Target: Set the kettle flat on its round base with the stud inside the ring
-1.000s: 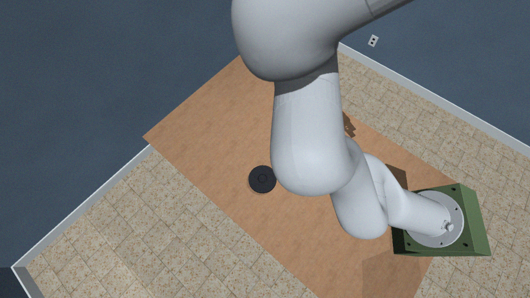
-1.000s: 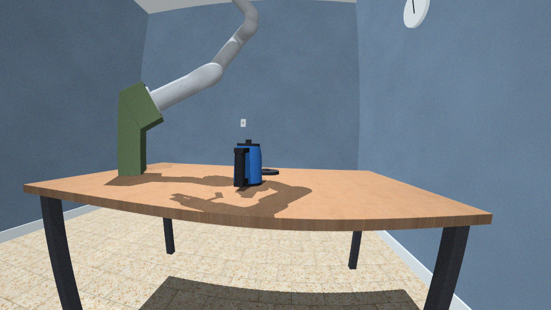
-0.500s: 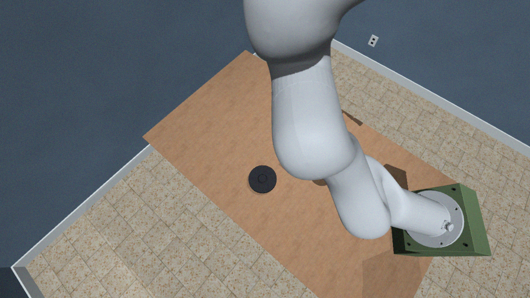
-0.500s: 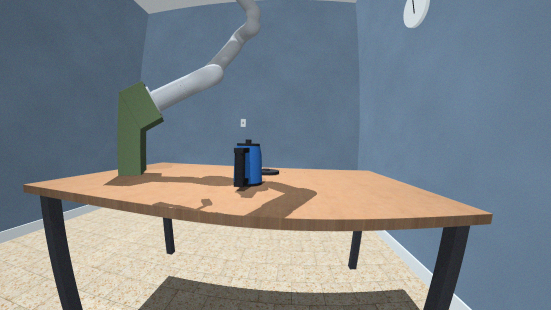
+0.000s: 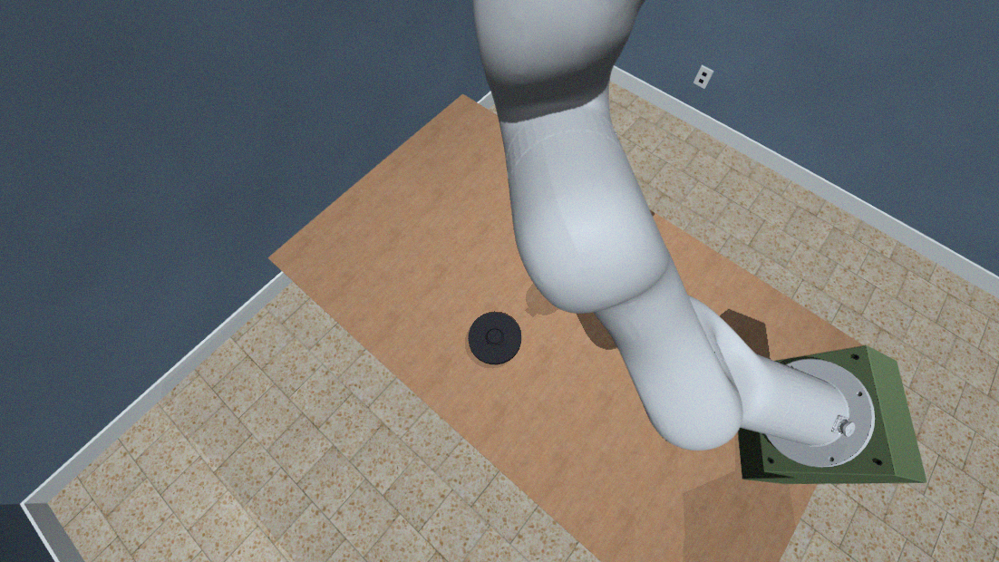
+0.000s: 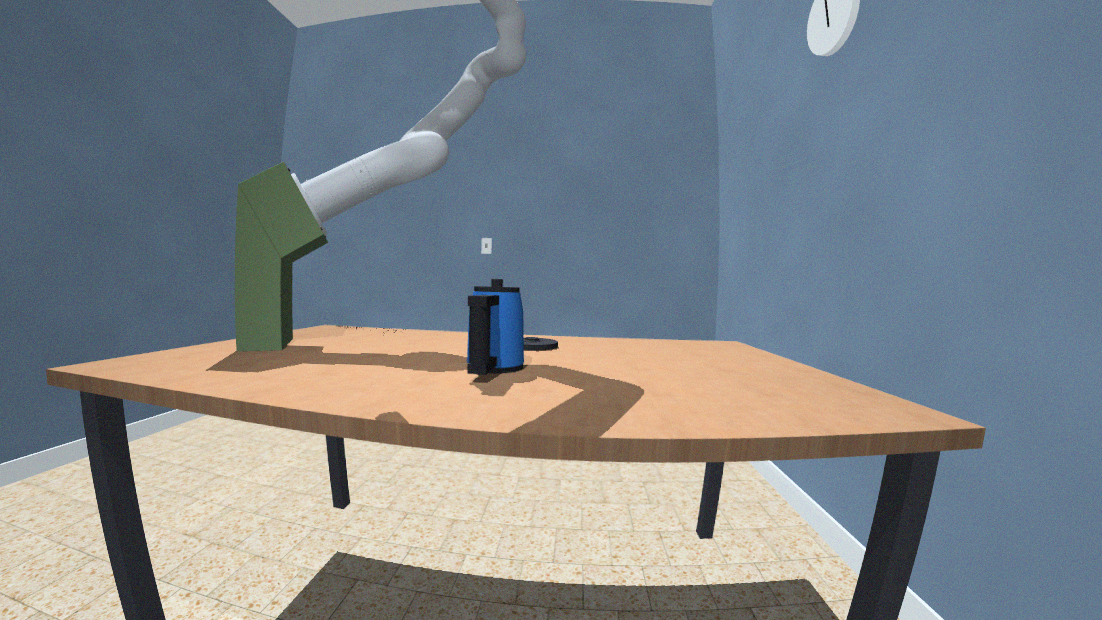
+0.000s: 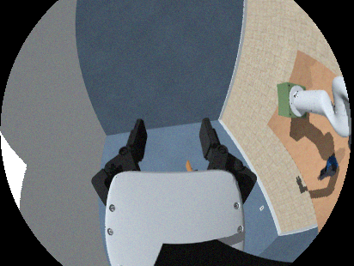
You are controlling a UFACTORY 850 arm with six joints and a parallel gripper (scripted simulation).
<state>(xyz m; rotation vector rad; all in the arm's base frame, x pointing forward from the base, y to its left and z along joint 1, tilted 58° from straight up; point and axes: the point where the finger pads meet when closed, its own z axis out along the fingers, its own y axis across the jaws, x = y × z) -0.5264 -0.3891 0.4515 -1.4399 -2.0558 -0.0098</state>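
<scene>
Behind the arm [image 5: 579,230], kettle [image 6: 495,330] hidden from the top view.

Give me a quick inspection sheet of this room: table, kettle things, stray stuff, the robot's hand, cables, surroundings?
Surface: wooden table, arm's shadow across it.
Job's things: blue kettle upright on the table, handle toward the exterior camera; black base flat beside it, stud up, unoccupied.
Clutter: nothing seen.
Hand: hand open, empty, high above the table, out of the exterior view.
Cables: nothing seen.
Surroundings: blue walls, tiled floor, green arm pedestal, wall clock, wall outlet.
</scene>
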